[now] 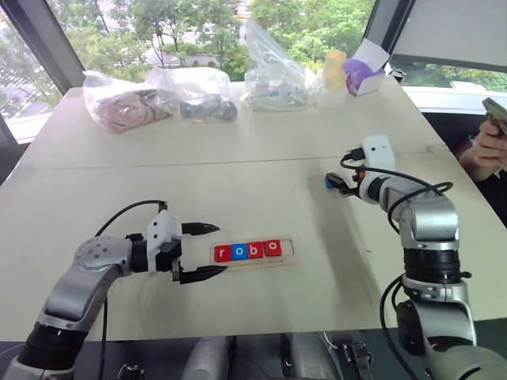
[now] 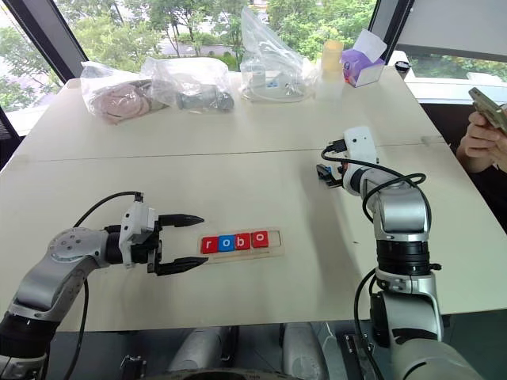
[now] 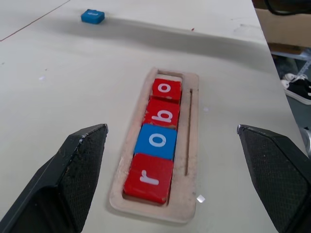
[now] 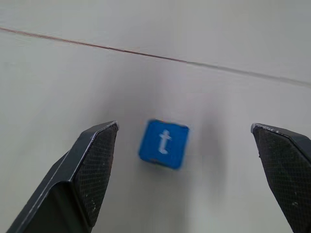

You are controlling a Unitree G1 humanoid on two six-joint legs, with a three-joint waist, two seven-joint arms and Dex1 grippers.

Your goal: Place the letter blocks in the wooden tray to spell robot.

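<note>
wooden tray: we see the wooden tray, a long pale strip with a shallow recess and a thin groove along one long side, lying flat on the surface near its front edge, just beside the left gripper.
letter blocks in tray: we count four letter blocks seated in the recess side by side, touching; they read r, o, b, o in white lowercase. the r block is red, the first o blue, the b red, the second o red. the slot past the second o is unfilled.
t block: we find the blue t block lying flat on the bare surface, well apart from the tray, off to the robot's right and farther from its body. its white t faces up.
left gripper: our left gripper hovers just off the r end of the tray, pointing toward it, nearly level, with fingers spread wide and holding nothing. in the wrist view the tray lies between the two fingertips.
right gripper: our right gripper reaches forward and angles down over the t block, fingers wide apart on either side of it, not touching it. the right arm is stretched out with its wrist bent down.
surroundings: we note clear plastic bags along the far edge of the surface, and a person's hand at the right edge.
</note>
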